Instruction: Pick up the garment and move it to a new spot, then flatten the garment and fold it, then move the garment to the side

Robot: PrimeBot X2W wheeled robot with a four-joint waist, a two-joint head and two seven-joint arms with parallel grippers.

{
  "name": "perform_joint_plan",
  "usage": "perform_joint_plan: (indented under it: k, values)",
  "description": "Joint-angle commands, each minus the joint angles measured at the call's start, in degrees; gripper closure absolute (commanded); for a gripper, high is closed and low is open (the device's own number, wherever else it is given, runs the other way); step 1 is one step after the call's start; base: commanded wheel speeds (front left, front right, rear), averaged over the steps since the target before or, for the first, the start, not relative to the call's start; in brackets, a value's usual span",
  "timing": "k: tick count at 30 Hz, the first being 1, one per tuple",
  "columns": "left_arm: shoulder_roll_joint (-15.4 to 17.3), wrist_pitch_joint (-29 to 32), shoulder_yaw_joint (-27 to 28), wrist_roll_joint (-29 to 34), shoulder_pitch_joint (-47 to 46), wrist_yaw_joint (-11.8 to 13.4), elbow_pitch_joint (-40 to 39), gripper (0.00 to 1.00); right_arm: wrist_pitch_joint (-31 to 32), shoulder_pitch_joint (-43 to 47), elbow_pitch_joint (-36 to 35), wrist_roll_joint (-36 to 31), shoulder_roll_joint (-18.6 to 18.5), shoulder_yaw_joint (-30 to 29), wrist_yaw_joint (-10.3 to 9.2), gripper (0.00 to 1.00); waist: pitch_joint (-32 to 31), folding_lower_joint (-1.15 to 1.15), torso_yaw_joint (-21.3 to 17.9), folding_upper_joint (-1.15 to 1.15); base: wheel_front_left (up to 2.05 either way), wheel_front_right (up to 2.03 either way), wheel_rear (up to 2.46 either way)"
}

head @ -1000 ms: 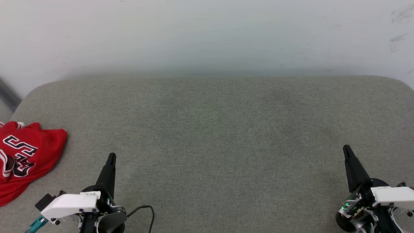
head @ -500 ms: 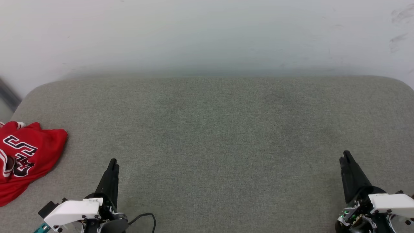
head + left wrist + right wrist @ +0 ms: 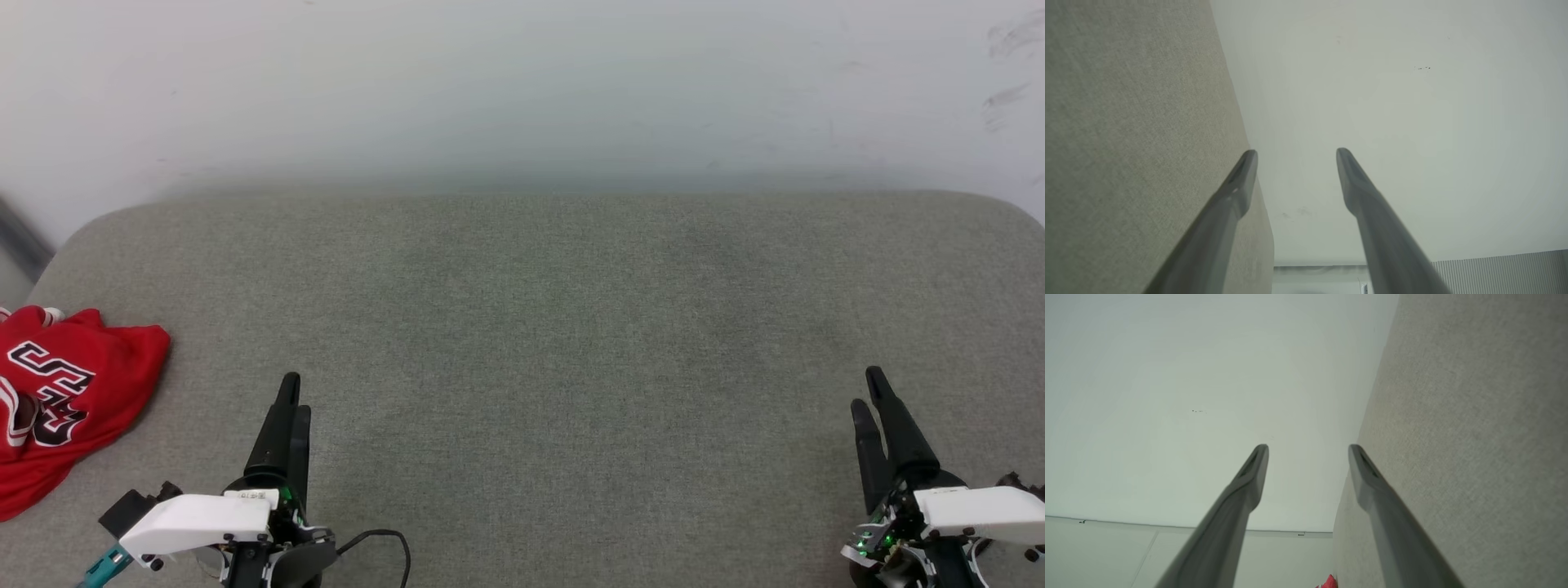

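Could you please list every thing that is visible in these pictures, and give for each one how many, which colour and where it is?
garment: one, red with black-and-white lettering, crumpled at the far left edge of the padded surface, apart from both grippers
padded surface: one, grey-green fabric with rounded far corners, spans the lower part of the head view
wall: one, white with a few dark scuffs at the upper right, behind the surface
cable: one, black, loops beside the base of the left gripper at the bottom edge
left gripper: one, dark fingers on a white body, lower left, open, holds nothing
right gripper: one, dark fingers on a white body, lower right, open, holds nothing
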Motion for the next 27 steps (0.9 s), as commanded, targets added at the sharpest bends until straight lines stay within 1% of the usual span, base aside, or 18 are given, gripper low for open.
perform_joint_plan:
  k: [1,5,14,27]
  values:
    - [0.11,-0.71,-0.41,1.6,-0.94,-0.01,-1.93,0.0,-0.76,-0.55,-1.64,-1.9,-0.71,0.54,0.01,0.0,-0.01,0.0,0.0,0.0,0.0,0.0,0.0]
    - [0.12,-1.73,-1.15,5.67,-0.74,-0.01,-2.86,0.0,-1.83,-0.37,-2.32,-5.96,-0.97,1.1,0.01,0.0,-0.04,0.0,0.01,0.0,0.0,0.0,0.0]
    - [0.35,-3.85,-3.06,15.97,-0.48,-0.01,-3.95,0.0,-3.97,0.13,-4.53,-16.48,-0.26,1.07,0.01,0.0,-0.06,0.0,0.05,0.0,0.0,0.0,0.0]
    - [1.11,-6.58,-4.02,32.05,-0.39,0.0,-3.56,0.0,-5.97,0.52,-6.38,-36.82,0.11,0.96,0.01,0.0,-0.04,0.0,-0.01,0.0,0.0,0.0,0.0]
